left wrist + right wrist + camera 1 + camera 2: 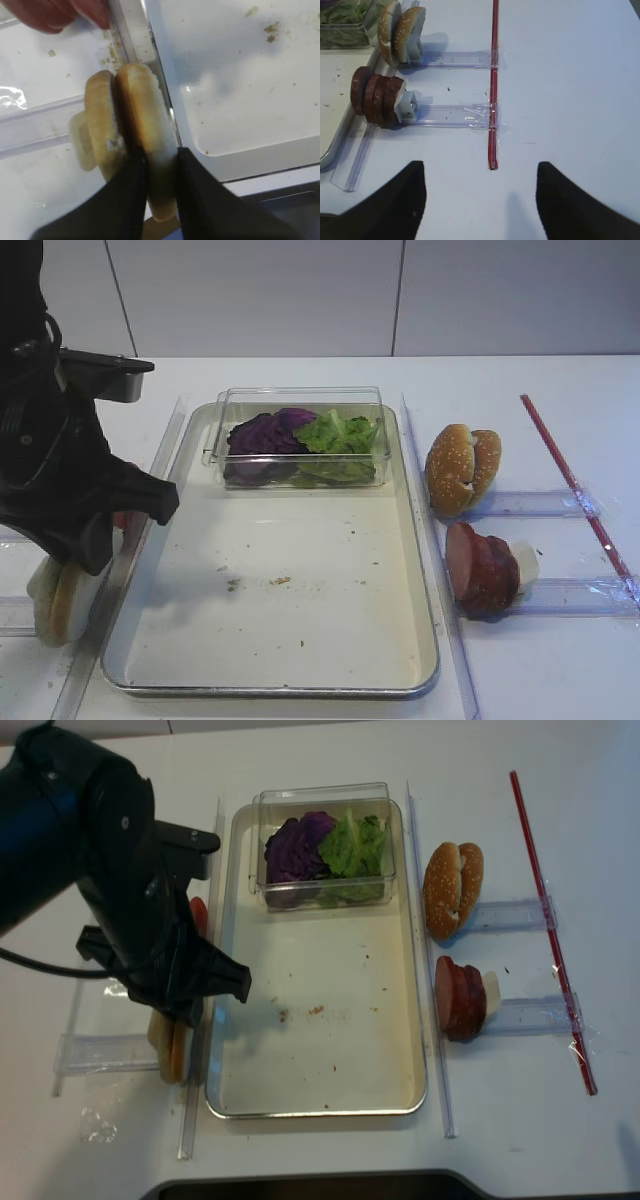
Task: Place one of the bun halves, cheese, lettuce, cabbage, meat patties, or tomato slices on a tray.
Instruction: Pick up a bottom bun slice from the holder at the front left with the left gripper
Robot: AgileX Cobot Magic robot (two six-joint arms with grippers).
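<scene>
Two bun halves stand on edge in a clear rail just left of the silver tray (300, 687). In the left wrist view my left gripper (161, 162) is shut on the bun half (142, 107) nearest the tray; the other half (100, 120) leans beside it. My left arm hides most of the bun halves (52, 608) from above. Tomato slices (47, 12) sit further along the rail. Purple cabbage (262, 432) and green lettuce (340, 432) fill a clear box. The meat patties (480, 568) stand right of the tray. My right gripper (480, 175) hangs open over bare table. Cheese is out of view.
The clear plastic box (300, 400) sits at the tray's far end. Sesame bun tops (460, 468) stand on a rail right of the tray. A red strip (570, 480) is taped across the rails at the far right. Crumbs dot the tray floor (300, 580).
</scene>
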